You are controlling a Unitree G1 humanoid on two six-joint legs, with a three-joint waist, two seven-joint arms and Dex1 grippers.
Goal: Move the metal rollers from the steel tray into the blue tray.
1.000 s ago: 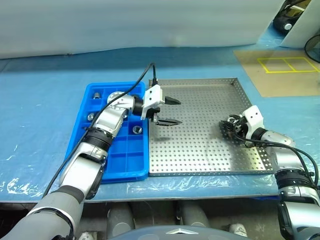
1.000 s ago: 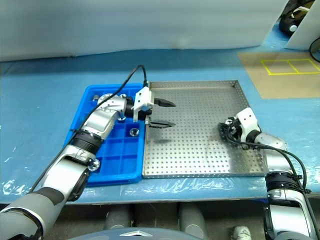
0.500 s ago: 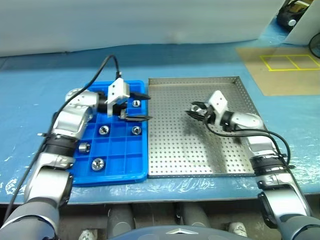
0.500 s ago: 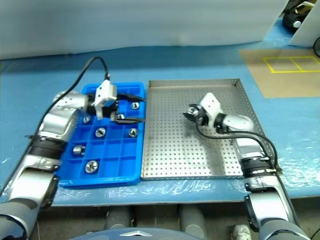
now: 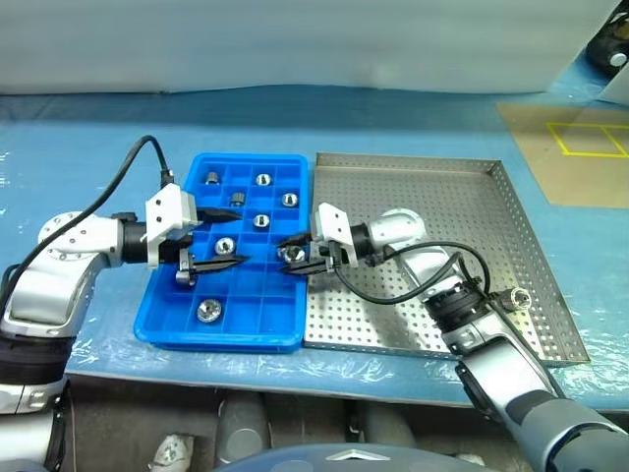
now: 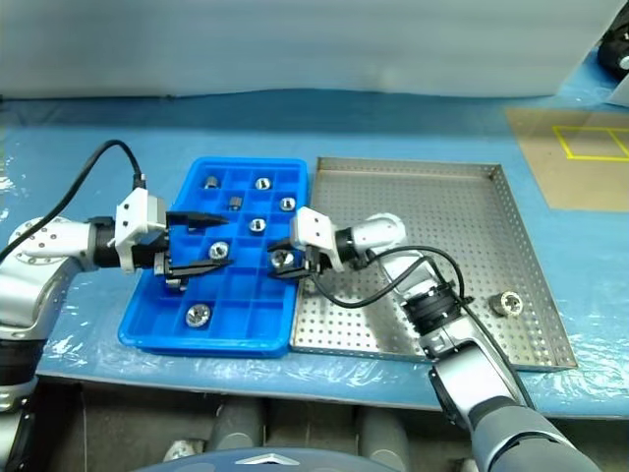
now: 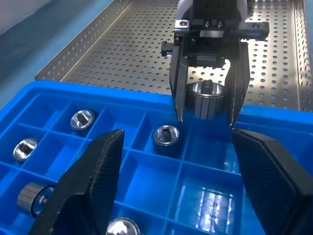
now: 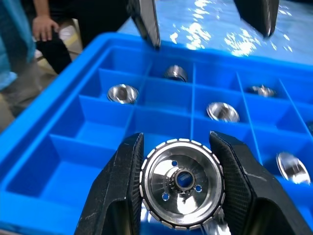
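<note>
The blue tray (image 5: 251,329) lies on the blue-covered desk (image 5: 79,147), its long side against the left rim of the steel tray (image 5: 442,197). Nearest in the blue tray, one roller (image 5: 207,311) sits in a compartment of the front row. Just behind it the left gripper (image 5: 221,238) hovers over the tray's left half, pointing toward the steel tray, its jaws spread wide with nothing between them. Facing it from the other side, the right gripper (image 5: 293,253) reaches over the blue tray's right edge, its jaws closed on a ribbed roller (image 8: 181,182) held by its sides above a compartment near that edge; in the left wrist view this held roller hangs just above the tray's rim wall. Another roller (image 5: 225,245) lies in a compartment between the two grippers. Farther back, more rollers sit in separate compartments: one (image 5: 261,220) in the middle, one (image 5: 288,200) near the right edge, and two (image 5: 262,179) in the far row, the other (image 5: 212,178) toward the left. On the steel tray, one roller (image 5: 520,297) rests near the right rim, well apart from the rest. In the right wrist view, a person's hand (image 8: 45,27) shows beyond the desk.
</note>
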